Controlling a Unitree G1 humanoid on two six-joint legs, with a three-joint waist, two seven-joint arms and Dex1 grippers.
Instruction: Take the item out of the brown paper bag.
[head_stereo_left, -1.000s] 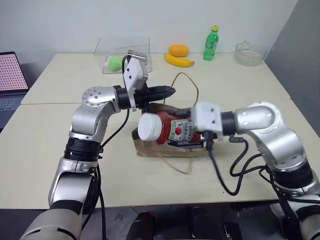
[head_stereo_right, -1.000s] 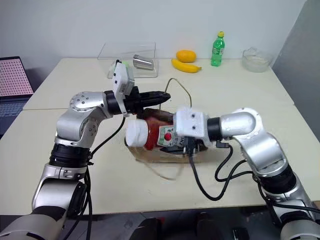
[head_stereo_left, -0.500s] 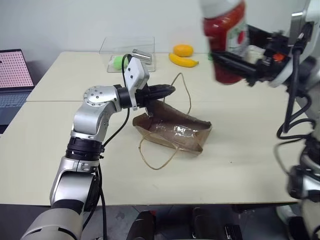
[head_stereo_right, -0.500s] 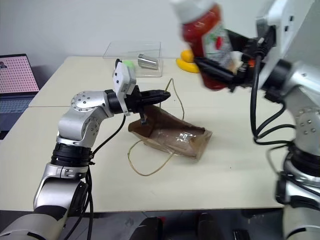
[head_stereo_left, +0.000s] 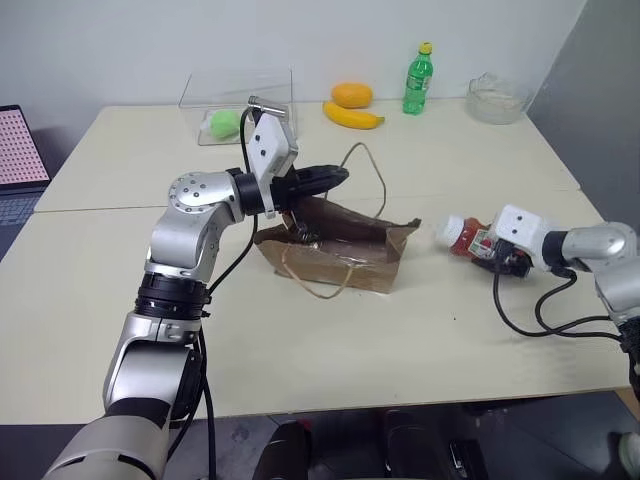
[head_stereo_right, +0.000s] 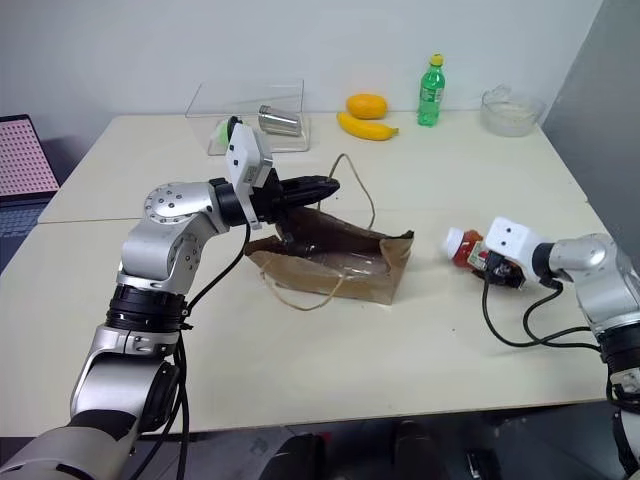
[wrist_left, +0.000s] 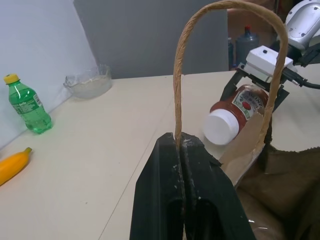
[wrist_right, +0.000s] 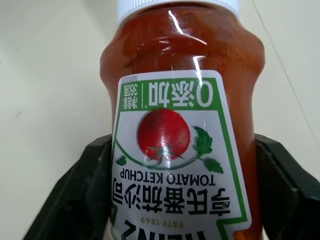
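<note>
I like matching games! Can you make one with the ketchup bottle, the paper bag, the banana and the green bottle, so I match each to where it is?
Things:
1. ketchup bottle
2. paper bag
3. banana
4. green bottle

Places:
A. handle pinched in the left fingers
B. standing upright at the table's far edge
C. held between the right fingers
D. beside the orange fruit

Pairs: 1-C, 2-A, 3-D, 4-B

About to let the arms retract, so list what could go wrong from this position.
1. The ketchup bottle is held just above the table between the right gripper's fingers; once the gripper lets go it could roll, possibly toward the table's right edge.
2. The left gripper is shut on a cord handle of the brown paper bag; pulling back without opening would likely drag the bag.
</note>
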